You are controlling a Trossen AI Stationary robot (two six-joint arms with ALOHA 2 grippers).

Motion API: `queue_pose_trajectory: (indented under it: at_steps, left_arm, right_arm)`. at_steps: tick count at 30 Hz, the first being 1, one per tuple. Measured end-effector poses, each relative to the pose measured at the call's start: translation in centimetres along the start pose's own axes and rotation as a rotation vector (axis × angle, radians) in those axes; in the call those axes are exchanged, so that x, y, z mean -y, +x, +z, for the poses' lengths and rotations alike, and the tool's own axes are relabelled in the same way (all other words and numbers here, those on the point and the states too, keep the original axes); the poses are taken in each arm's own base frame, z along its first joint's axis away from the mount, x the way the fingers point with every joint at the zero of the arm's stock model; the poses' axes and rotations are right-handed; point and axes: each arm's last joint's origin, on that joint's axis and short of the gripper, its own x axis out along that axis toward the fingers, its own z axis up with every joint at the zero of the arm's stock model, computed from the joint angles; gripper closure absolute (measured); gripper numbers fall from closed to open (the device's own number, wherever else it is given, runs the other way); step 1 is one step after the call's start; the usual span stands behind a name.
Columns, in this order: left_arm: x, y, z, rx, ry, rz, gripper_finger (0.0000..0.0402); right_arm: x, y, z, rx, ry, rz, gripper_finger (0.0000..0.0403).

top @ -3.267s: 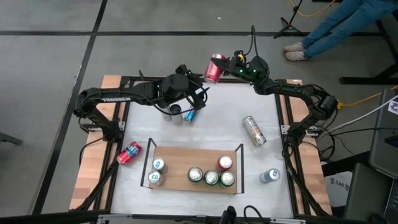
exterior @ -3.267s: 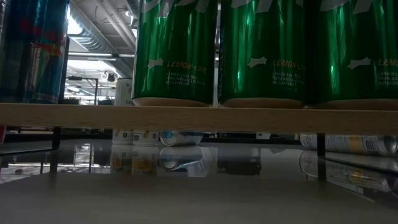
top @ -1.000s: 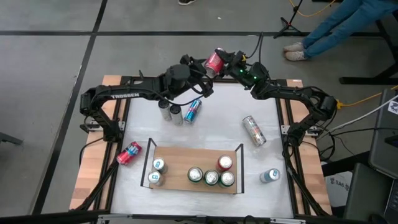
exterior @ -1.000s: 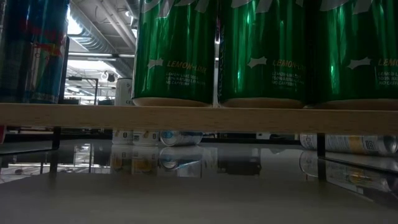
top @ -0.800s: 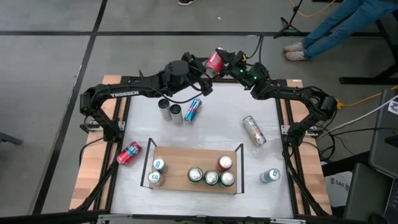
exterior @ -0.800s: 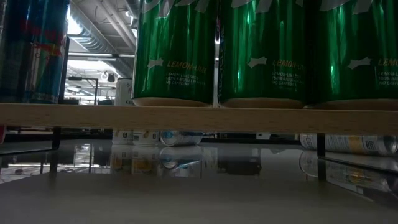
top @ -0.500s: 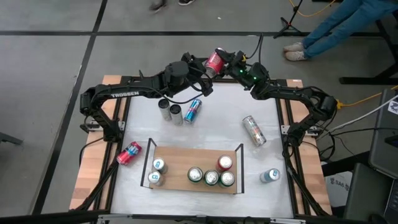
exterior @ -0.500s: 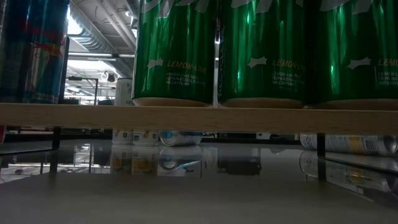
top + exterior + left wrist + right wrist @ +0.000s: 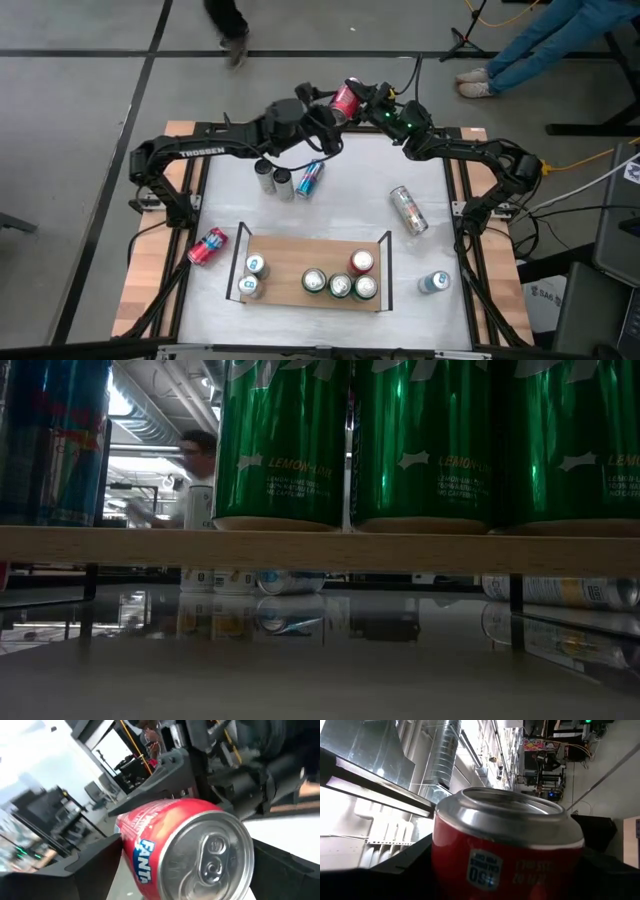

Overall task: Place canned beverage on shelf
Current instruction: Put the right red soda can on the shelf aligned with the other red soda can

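A red Fanta can (image 9: 345, 100) hangs in the air over the table's far edge, between my two grippers. My right gripper (image 9: 356, 99) comes at it from the right and is shut on it. From the left, my left gripper (image 9: 328, 104) stands open, its fingers (image 9: 75, 875) on either side of the can's tab end (image 9: 215, 855); I cannot tell whether they touch it. The shelf (image 9: 300, 255), a wooden board with black end rails, lies near the table's front edge. It carries three green cans (image 9: 420, 440), a red one and two silver ones. My right gripper pinches the can's side wall (image 9: 445, 870) between its two fingers (image 9: 380, 875), reaching in from the table's right. One silver end of the can (image 9: 505, 812) sticks out past the fingers. The can is lifted clear of the table and tilted.
Two upright silver cans (image 9: 265, 175) and a lying blue one (image 9: 310, 178) stand at the far left. A silver can (image 9: 408, 210) lies at the right and a red can (image 9: 208, 245) at the left edge. A blue-white can (image 9: 433, 283) stands front right. People's legs (image 9: 540, 40) show beyond the table.
My left gripper has moved up and sideways to the can's tab end and opened wider. The can and my right gripper have risen a little and turned. A person has walked into view beyond the table's far edge.
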Motion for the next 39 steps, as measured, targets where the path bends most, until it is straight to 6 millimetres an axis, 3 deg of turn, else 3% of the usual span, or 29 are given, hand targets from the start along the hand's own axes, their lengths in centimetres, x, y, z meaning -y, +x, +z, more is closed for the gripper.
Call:
queue_pose_trajectory:
  at_steps: [8, 20, 30, 39]
  left_arm:
    - [0.9, 1.0, -0.5, -0.021, 0.136, 0.015, 0.0037]
    - [1.2, 0.8, -0.3, -0.033, 0.142, 0.043, 0.0077]
    - [1.4, 0.8, -0.3, -0.034, 0.143, 0.034, 0.0081]
    - [1.8, 0.5, -0.1, -0.047, 0.146, 0.049, 0.0082]
  right_arm:
    - [0.1, 0.0, -0.3, -0.006, 0.006, -0.008, 0.0105]
    - [0.2, 0.0, -0.4, -0.008, 0.009, -0.010, 0.0100]
    - [0.5, 0.0, -0.4, -0.009, 0.010, -0.043, 0.0057]
    - [0.6, 0.0, -0.4, -0.010, -0.004, -0.060, 0.0056]
